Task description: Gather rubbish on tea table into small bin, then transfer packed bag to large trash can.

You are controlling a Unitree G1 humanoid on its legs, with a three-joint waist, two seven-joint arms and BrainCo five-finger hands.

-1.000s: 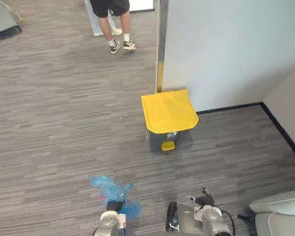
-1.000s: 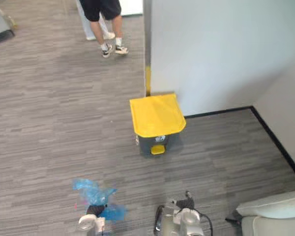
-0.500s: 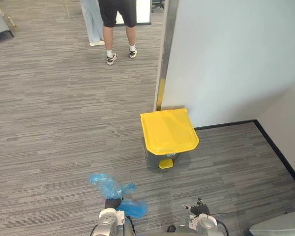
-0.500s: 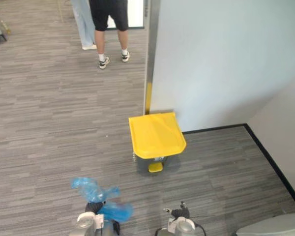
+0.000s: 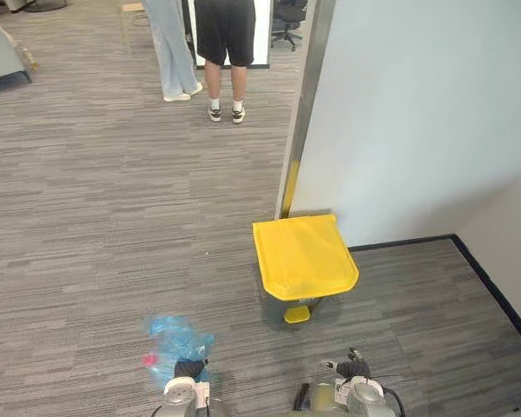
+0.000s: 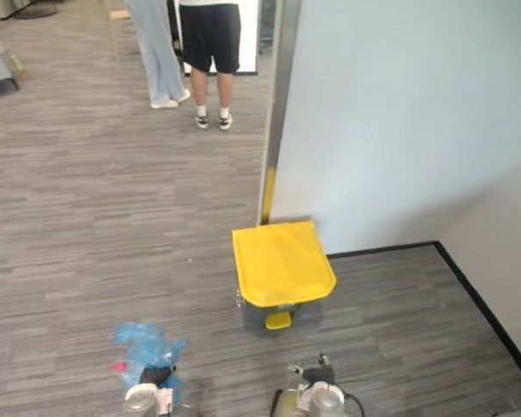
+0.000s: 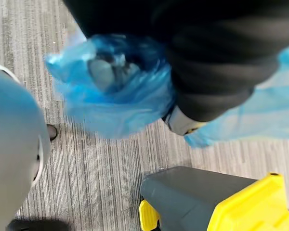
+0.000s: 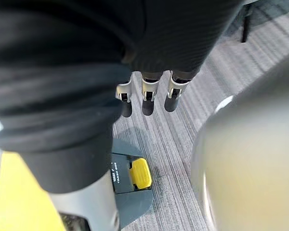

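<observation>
The left hand [image 5: 187,370] grips the blue bag [image 5: 168,340] in curled fingers, the bag bunched forward. The right hand [image 8: 145,92] has straight fingers. The yellow-lidded bin [image 5: 304,254] has its pedal [image 5: 297,314] towards the hands.

Head stereo pair looks down from high over grey striped carpet [image 5: 113,217]; both eyes share grey pedal bin with yellow lid [image 5: 304,256]. Wrist cameras, very close, face carpet, each catching same bin.

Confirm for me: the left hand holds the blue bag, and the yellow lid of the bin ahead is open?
Not open: the yellow lid lies shut on the bin, as the left eye view shows. The left hand does hold the blue bag.
</observation>
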